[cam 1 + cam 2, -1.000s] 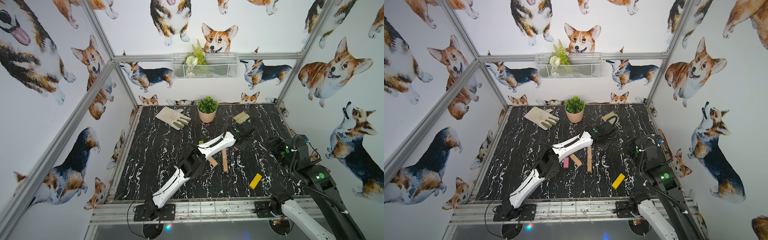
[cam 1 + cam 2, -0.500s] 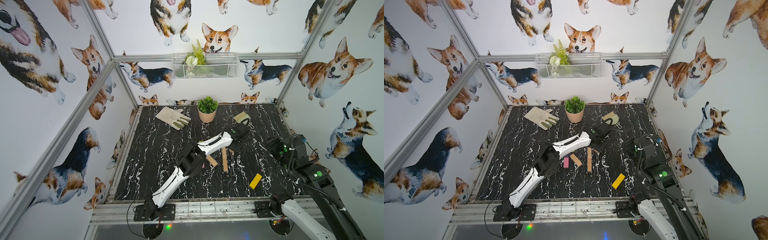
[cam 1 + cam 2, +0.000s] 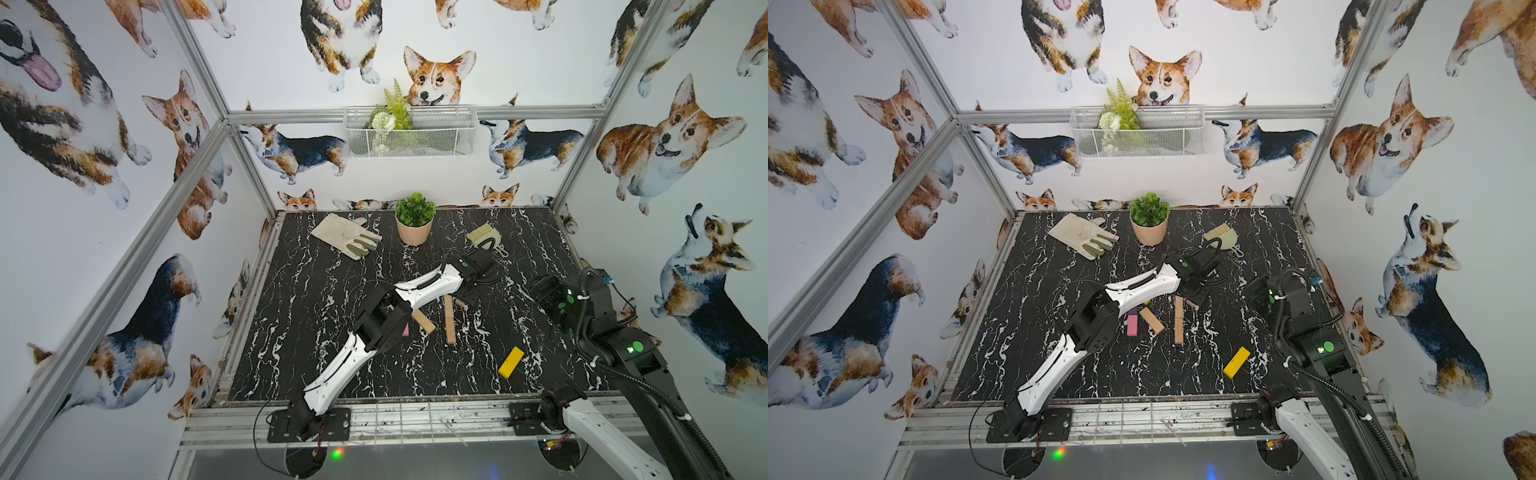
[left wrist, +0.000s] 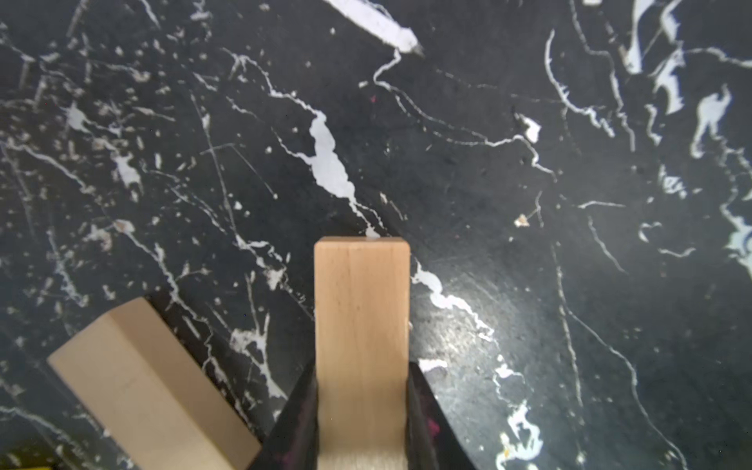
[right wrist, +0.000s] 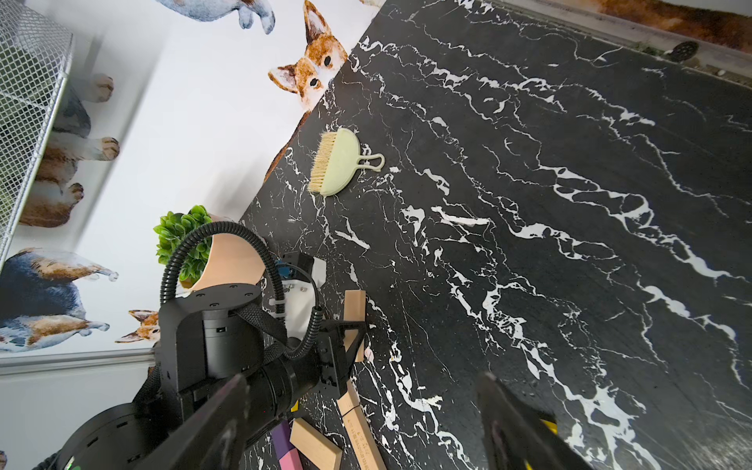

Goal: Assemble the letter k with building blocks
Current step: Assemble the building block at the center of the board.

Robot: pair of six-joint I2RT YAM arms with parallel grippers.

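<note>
Nearest, a yellow block point(image 3: 511, 362) is lying alone at the lower right of the counter point(image 3: 316, 266) in both top views. Further in, at mid-frame, a pink block point(image 3: 1132, 325) and a slanted block point(image 3: 1152, 320) are lying left of the stem point(image 3: 1179, 320), a straight tan line running away from the camera. Just past its far end the left jaws are pinching the held block point(image 4: 361, 325), tan, around its middle, low over the counter; whether it is touching I cannot tell. The right jaws are standing wide and empty at the frame's right, well apart. Beyond, a brush point(image 3: 484, 237) is lying. The risk, I judge: even gripped around its middle, the held block may be swinging on release, or nudging the neighbour block point(image 4: 150, 390) askew, since they are sitting close.
</note>
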